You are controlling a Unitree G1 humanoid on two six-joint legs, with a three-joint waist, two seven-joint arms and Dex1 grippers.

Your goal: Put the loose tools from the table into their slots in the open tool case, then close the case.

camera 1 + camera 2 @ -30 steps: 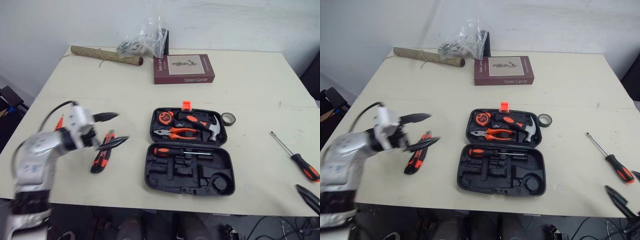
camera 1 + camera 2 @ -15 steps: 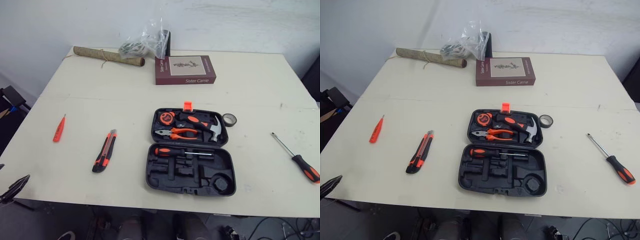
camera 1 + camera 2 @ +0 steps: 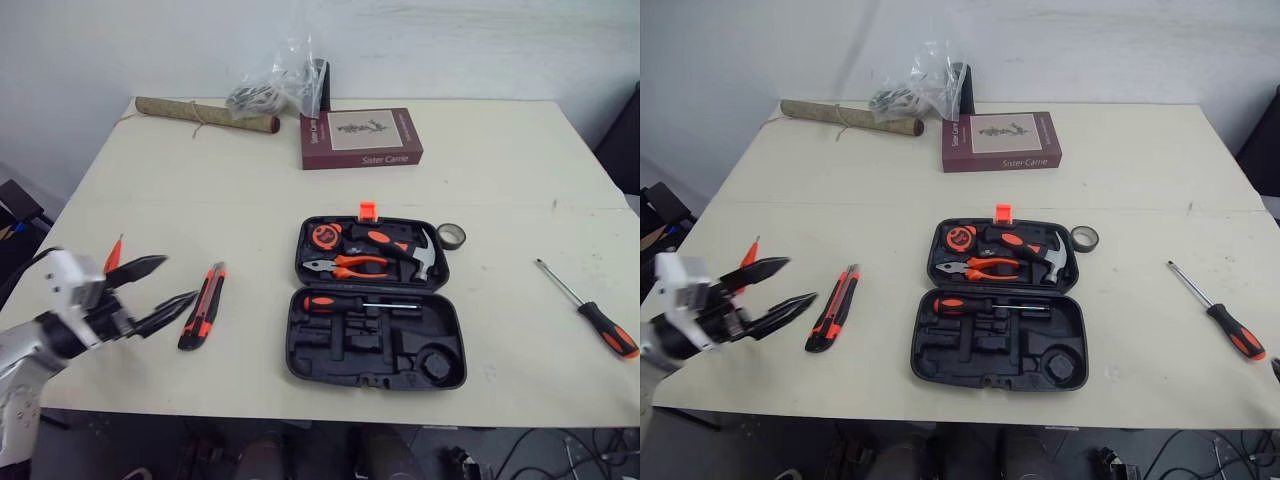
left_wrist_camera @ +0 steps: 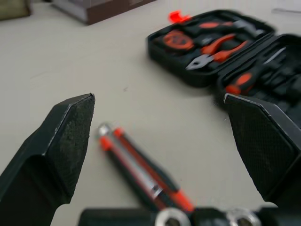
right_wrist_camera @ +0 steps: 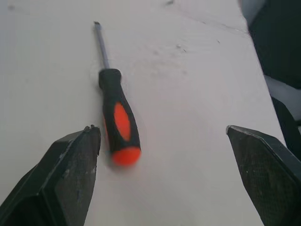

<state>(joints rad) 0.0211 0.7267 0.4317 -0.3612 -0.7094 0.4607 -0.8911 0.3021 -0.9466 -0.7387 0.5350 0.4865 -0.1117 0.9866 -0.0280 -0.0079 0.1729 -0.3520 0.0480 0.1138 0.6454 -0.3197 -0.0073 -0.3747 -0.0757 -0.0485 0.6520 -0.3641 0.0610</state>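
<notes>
The left gripper (image 3: 180,278) hovers wide open over the near left of the table (image 3: 250,200), its tips just beside the utility knife (image 3: 203,305). Picking up the loose screwdriver with the right gripper looks like the step in hand. It should come down across the narrow body near the middle, so the screwdriver lifts level. The right gripper (image 5: 160,129) is open too, with the screwdriver (image 5: 117,122) lying on the table ahead of its fingers. Farther in, the open case (image 3: 296,350) has empty slots in its near half.

One tool case (image 3: 372,382), one utility knife (image 3: 203,306), one book (image 3: 361,137), one tape roll (image 3: 451,236)
</notes>
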